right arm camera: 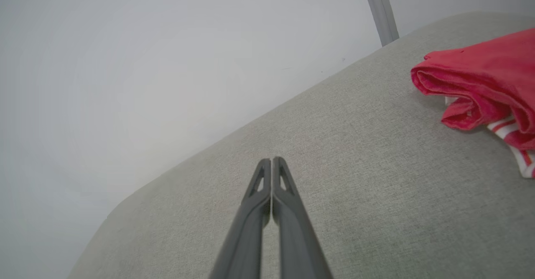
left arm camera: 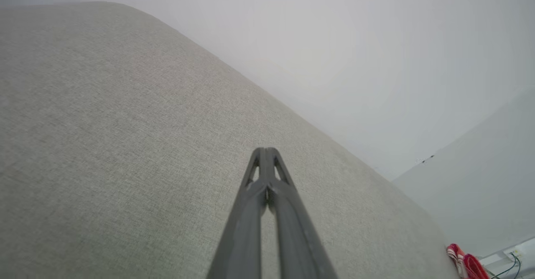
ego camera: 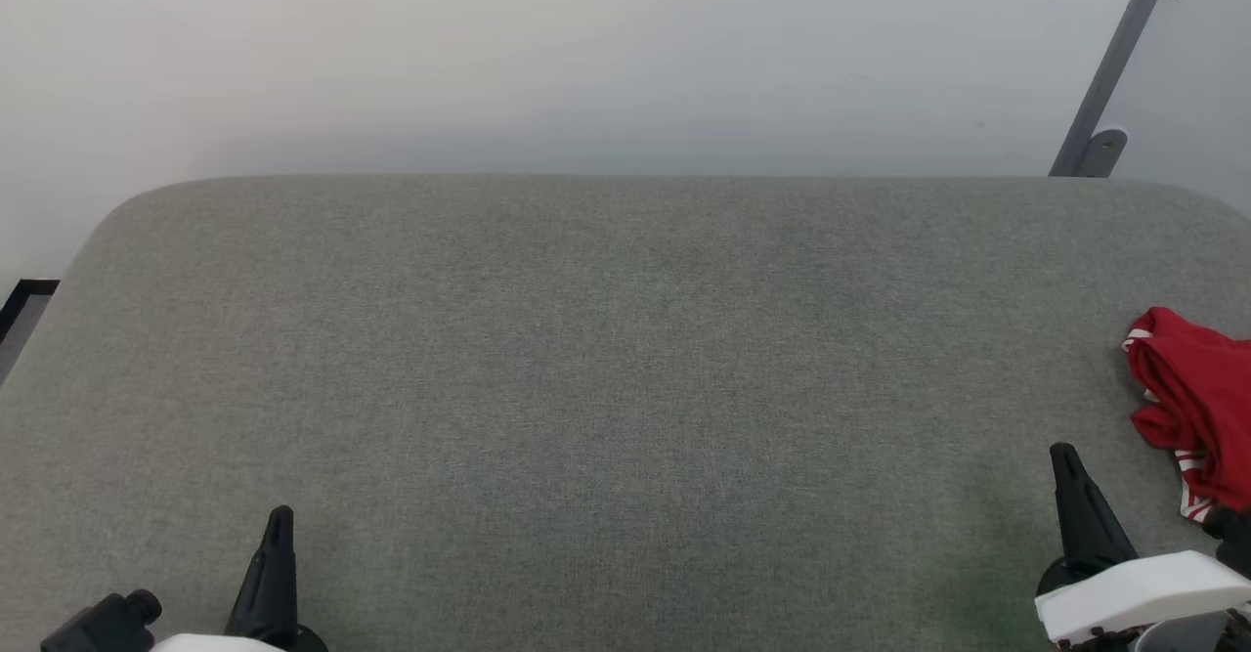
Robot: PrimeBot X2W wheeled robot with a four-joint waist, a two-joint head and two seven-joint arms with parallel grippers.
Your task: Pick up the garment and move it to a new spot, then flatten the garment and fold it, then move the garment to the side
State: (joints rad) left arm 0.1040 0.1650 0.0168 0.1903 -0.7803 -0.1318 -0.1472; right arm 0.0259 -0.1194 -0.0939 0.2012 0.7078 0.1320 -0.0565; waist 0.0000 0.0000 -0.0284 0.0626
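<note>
The garment (ego camera: 1194,403) lies crumpled right of the right end effector (ego camera: 1064,455).

red garment (ego camera: 1197,403) with red-white striped trim, bunched at the right; grey woven surface (ego camera: 606,369); pale grey wall (ego camera: 586,46); dark grey grippers, left gripper (ego camera: 279,525), right gripper (ego camera: 1063,461).

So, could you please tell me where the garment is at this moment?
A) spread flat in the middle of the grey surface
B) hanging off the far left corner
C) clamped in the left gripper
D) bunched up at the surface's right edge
D: the garment lies crumpled at the right edge of the grey surface, a little apart from the shut right gripper.
</note>
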